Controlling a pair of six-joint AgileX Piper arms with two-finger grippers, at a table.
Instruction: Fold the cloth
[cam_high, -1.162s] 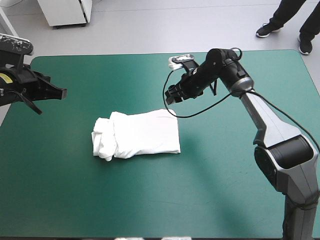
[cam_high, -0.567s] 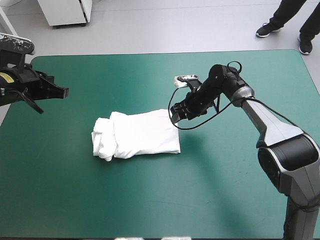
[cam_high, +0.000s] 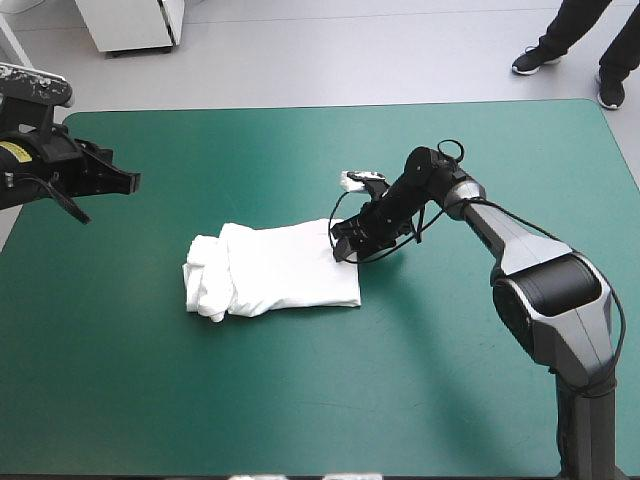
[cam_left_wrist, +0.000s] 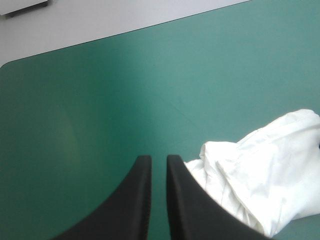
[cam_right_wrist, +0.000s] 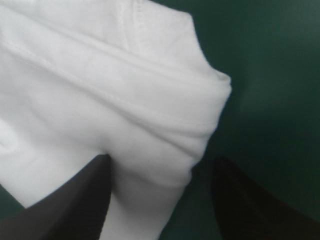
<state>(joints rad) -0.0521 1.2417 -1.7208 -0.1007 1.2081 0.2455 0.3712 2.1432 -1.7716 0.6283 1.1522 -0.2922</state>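
Now, look at the white short-sleeved T-shirt (cam_high: 280, 265). It lies as a folded bundle on the teal-green table cover (cam_high: 450, 390). Its long axis runs from one arm's side to the other, with the lumpy, bunched end toward your left arm and the squarer, flatter end toward your right.

Your right gripper (cam_high: 345, 240) is much the nearer. It sits low at the far corner of the T-shirt's right-hand end. In the right wrist view its black fingers (cam_right_wrist: 75, 200) stand well apart, one on either side of that corner. The layered hems run ahead of the gripper, and bare cover lies past the T-shirt's edge. The fingers hold nothing; whether the tips already press the fabric, you cannot tell.

Your left gripper (cam_high: 125, 183) hangs well away from the T-shirt's bunched end, out near the table's left edge. Its fingers (cam_left_wrist: 142, 200) are drawn together with only a slit between them, and they are empty. The heaped end shows off to one side of them.

The next move likely turns on that corner: closing the right fingers there should catch all the layers, not just the top hem.
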